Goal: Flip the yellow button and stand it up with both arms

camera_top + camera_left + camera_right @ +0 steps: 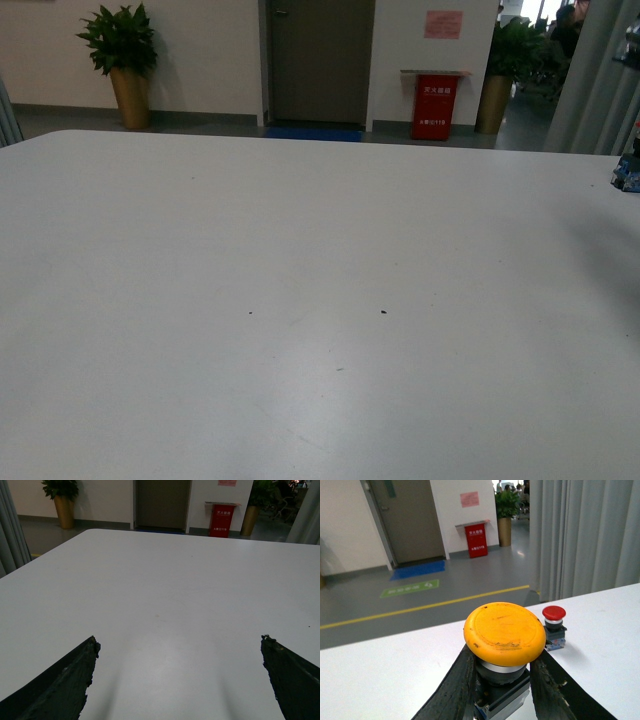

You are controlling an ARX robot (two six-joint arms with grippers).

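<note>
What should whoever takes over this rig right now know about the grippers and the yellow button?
Left gripper: open, empty, over the bare table.
Right gripper: shut on the yellow button, one finger on each side of its body, cap facing the wrist camera.
A red-topped button stands on the table beyond it.
Done: button grasped.
Left: set it standing and release. Whether it touches the table now cannot be told.

the yellow button (504, 632) has a scuffed orange-yellow cap and silver collar; red-capped button (554, 613); white table (300, 300); black fingers (453, 686).
</note>
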